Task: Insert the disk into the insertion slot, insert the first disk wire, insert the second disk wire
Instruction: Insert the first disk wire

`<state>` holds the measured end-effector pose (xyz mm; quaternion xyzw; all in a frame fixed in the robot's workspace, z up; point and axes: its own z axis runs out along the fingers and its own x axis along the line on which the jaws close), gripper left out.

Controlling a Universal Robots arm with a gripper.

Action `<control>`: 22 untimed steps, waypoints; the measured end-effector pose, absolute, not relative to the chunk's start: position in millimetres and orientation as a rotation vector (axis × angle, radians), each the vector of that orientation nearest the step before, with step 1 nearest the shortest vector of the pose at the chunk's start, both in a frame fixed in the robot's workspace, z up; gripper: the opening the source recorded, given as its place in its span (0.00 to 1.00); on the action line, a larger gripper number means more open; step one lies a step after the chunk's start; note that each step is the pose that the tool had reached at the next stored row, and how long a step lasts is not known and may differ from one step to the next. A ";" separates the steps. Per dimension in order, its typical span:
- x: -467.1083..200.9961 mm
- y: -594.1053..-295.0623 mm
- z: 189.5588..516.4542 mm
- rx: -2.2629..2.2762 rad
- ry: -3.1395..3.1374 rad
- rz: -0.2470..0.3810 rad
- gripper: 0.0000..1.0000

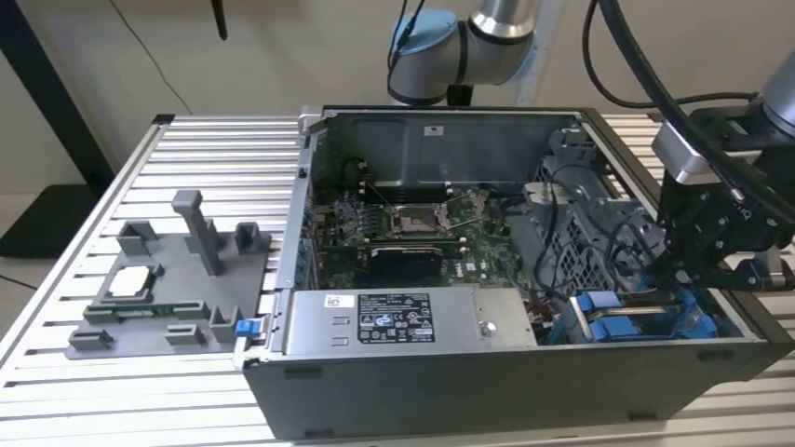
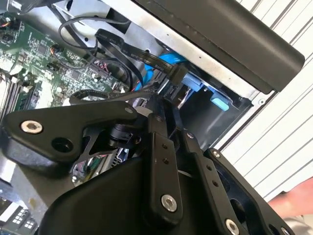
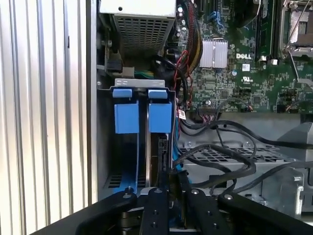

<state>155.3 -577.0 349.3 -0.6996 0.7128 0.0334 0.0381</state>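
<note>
Disk (image 3: pixel 161 152) inside grey insertion slot (image 3: pixel 105 147), gripper (image 3: pixel 172 182) just beside its edge

We stood before a table (image 1: pixel 186 140) topped with long ribbed slats of pale silver metal, running from the exterior view's left to its right. The same slats showed in the first wrist view (image 3: pixel 44 122) and in the second wrist view (image 2: pixel 288 117). Behind the table rose a plain cream wall (image 1: pixel 286 56), and a thin dark cable (image 1: pixel 147 51) hung slantwise in front of it. At the exterior view's left a black post (image 1: pixel 50 102) leaned down to a flat black base (image 1: pixel 44 219) on a pale floor (image 1: pixel 15 307). The light was soft and even, laying a mild sheen along the slats.
</note>
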 end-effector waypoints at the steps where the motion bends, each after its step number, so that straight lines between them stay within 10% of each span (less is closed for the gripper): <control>1: 156.0 -577.1 348.7 -2.142 2.190 0.102 0.00; 22: 156.2 -580.6 341.7 -2.092 2.237 0.100 0.00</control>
